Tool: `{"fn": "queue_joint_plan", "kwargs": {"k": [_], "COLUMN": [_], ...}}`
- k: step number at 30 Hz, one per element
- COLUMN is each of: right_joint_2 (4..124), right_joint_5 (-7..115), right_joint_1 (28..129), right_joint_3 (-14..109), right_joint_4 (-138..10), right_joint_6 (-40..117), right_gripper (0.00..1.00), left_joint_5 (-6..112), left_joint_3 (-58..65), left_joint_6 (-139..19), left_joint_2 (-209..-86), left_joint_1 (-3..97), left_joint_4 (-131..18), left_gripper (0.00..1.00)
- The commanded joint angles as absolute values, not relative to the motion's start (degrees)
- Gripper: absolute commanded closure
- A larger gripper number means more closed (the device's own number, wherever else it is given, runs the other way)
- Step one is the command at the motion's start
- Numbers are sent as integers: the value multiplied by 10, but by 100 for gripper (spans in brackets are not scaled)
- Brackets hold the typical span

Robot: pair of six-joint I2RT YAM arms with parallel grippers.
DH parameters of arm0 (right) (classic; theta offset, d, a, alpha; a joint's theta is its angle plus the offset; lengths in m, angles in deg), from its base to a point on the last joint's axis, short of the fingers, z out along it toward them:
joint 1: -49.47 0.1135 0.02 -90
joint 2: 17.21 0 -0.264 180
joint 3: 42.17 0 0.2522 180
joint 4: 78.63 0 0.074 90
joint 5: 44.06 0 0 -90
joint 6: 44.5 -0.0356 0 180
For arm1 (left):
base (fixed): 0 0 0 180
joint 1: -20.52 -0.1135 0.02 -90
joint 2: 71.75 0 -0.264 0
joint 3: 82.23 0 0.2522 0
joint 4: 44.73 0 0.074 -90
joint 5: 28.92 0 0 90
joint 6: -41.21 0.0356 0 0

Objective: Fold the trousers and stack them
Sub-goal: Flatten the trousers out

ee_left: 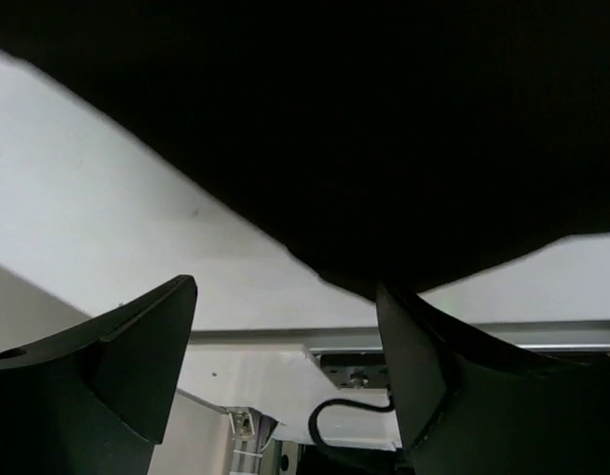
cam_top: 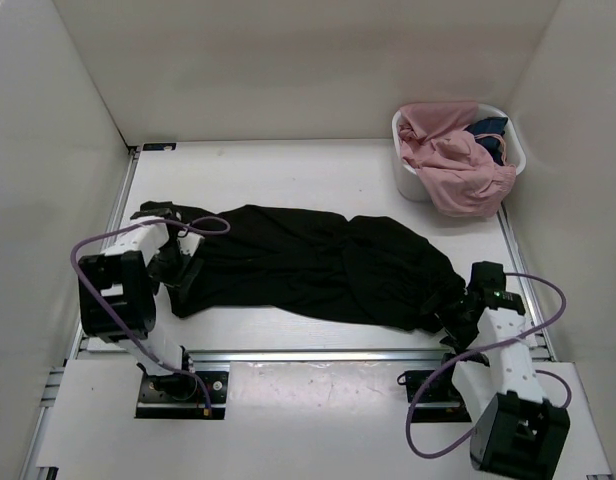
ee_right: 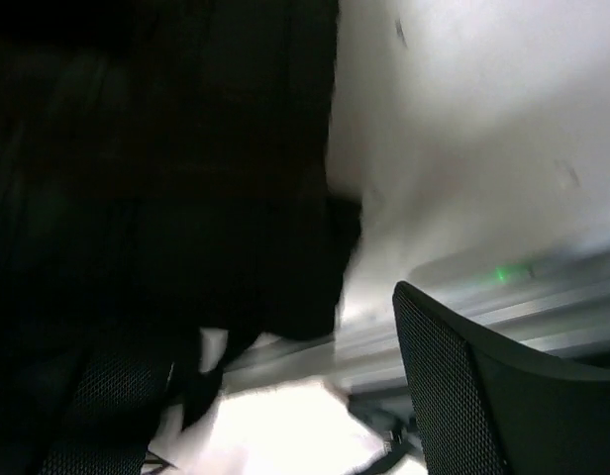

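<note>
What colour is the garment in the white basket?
The garment is pink; clearest in the top external view.

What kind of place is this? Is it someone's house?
Probably a robot test booth, not a house: plain white walls box in a table, robot arms are bolted along its near edge, and black trousers lie spread between them.

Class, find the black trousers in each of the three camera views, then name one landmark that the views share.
Top external: the trousers stretch left to right across the middle of the picture.
Left wrist: they fill the upper part.
Right wrist: they fill the left half.
Shared landmark: the metal rail below the trousers' near edge, low right in the left wrist view and blurred at right in the right wrist view.
</note>
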State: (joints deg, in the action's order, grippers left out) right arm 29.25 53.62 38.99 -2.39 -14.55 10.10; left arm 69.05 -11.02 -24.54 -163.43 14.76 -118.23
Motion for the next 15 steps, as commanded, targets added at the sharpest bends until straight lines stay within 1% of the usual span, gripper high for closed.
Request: {"fn": "queue_joint_plan", "kwargs": {"k": [1, 4, 6, 7, 8, 9, 10, 12, 13, 14, 15], "right_joint_2": [338, 381, 402, 402, 402, 402, 402, 397, 397, 397, 397], "right_joint_5": [550, 526, 526, 518, 512, 505, 505, 494, 487, 479, 470], "right_joint_1": [392, 392, 392, 392, 392, 392, 392, 392, 392, 392, 392], "right_joint_3": [-42, -54, -59, -64, -64, -59, -51, 1, 29, 98, 137], "right_joint_4": [-268, -294, -311, -311, -316, -309, -302, -269, -252, -216, -196], "right_joint_6": [81, 70, 70, 70, 70, 70, 70, 81, 95, 106, 116], "right_gripper": [11, 19, 33, 43, 54, 74, 81, 93, 100, 100, 100], "left_joint_5": [670, 670, 657, 643, 635, 635, 635, 665, 717, 745, 767], "left_joint_3": [-113, -119, -119, -125, -125, -125, -125, -119, -107, -90, -77], "left_joint_6": [-272, -279, -284, -284, -284, -284, -284, -276, -262, -250, -236], "left_joint_2": [-1671, -1695, -1704, -1704, -1711, -1717, -1717, -1702, -1692, -1668, -1655], "left_joint_1": [157, 162, 162, 162, 162, 162, 162, 162, 162, 153, 144], "left_joint_4": [-1146, -1132, -1119, -1119, -1119, -1114, -1114, -1114, -1107, -1096, -1096], "left_gripper": [17, 18, 26, 35, 64, 79, 86, 86, 86, 86, 86]}}
